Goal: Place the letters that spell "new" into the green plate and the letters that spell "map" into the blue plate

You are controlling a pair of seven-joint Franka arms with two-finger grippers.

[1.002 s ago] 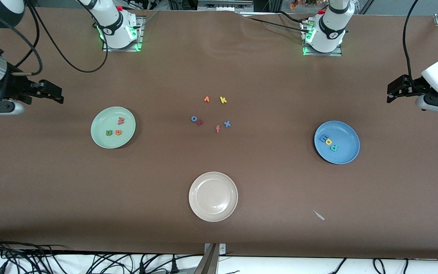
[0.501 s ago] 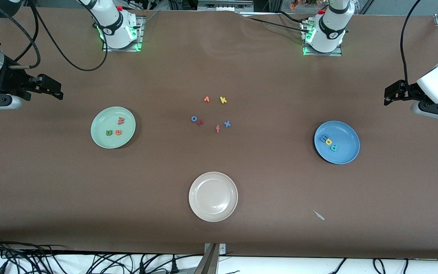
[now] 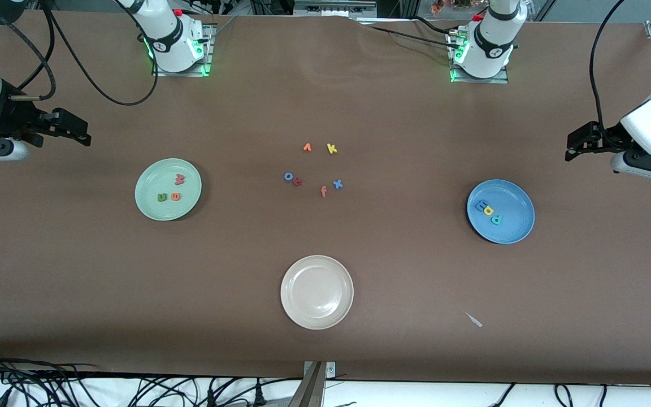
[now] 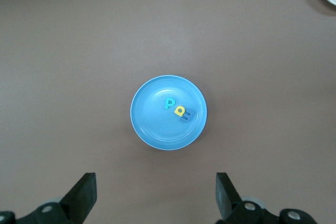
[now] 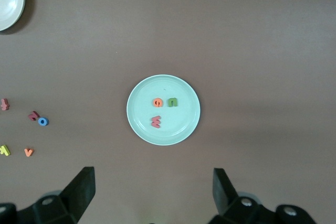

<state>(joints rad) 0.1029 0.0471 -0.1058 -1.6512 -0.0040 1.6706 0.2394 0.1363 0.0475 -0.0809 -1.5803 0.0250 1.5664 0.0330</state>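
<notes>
With both grippers spread and empty, left gripper (image 3: pixel 571 144) up over bare table near smooth round blue plate (image 3: pixel 515 226), right gripper (image 3: pixel 79 135) near mint green plate (image 3: pixel 150 209). Foam n (image 3: pixel 161 197), e (image 3: pixel 176 196), w (image 3: pixel 179 180) in green; m (image 3: pixel 480 206), a (image 3: pixel 489 211), p (image 3: pixel 496 219) in blue. Leftover letters (image 3: pixel 314 169) mid-table, cream plate (image 3: pixel 297 314) at 6 o'clock from them.

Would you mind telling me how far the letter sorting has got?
It looks finished. The n, e and w lie in the green plate; the m, a and p lie in the blue plate. Nothing is in hand: the left gripper and right gripper are open and empty, at their own ends of the table. Only spare letters sit mid-table; nothing seems left.
</notes>
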